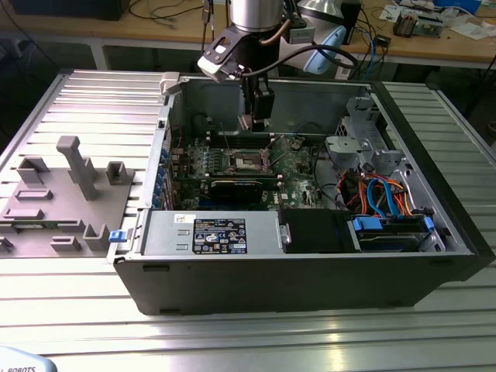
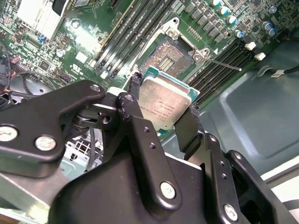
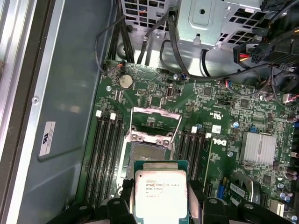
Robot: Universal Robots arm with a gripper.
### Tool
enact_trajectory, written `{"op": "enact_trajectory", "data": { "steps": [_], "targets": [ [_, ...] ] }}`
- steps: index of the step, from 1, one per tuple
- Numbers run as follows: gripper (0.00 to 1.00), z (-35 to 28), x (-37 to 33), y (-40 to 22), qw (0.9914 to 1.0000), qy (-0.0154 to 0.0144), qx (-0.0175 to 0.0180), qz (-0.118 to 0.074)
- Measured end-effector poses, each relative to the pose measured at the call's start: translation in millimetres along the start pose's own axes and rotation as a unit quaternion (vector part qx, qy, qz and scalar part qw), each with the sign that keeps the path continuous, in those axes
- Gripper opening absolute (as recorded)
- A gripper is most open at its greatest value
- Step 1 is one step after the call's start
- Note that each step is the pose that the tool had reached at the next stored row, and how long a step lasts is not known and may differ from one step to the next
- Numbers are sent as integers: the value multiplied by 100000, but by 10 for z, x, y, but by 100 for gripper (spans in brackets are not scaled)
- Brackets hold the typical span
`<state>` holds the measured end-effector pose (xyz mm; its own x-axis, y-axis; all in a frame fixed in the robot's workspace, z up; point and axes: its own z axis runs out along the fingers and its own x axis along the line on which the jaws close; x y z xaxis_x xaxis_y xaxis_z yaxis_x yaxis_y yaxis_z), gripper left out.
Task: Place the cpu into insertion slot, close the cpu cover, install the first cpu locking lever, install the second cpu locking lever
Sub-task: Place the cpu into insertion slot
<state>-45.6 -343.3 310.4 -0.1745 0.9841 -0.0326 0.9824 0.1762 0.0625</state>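
My gripper (image 2: 164, 95) is shut on the cpu (image 2: 168, 106), a flat square chip with a dull silver top, its black fingers (image 2: 190, 122) pinching two opposite edges. In the first wrist view the cpu (image 3: 161, 184) hangs in the gripper (image 3: 160, 191) just off the insertion slot (image 3: 145, 153), partly overlapping its near edge and apart from it. The slot's dark centre lies uncovered (image 2: 167, 57). The cpu cover (image 3: 156, 122), a thin silvery frame, stands flipped open on the slot's far side. In the exterior view the gripper (image 1: 256, 118) hovers over the green motherboard (image 1: 298, 167) inside the open computer case.
Long black memory slots (image 3: 105, 154) flank the socket on both sides. A finned heatsink (image 3: 254, 147), a drive cage (image 1: 360, 136) with coloured cables (image 1: 380, 194) and the case walls (image 1: 310, 271) surround the board. A grey fixture (image 1: 70, 194) sits at the exterior view's left.
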Motion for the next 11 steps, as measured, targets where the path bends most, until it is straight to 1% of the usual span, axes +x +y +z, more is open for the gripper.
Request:
{"op": "enact_trajectory", "data": {
  "steps": [11],
  "targets": [
    [54, 0, 0, 0, 99990, -154, 60, 1400]
  ]
}}
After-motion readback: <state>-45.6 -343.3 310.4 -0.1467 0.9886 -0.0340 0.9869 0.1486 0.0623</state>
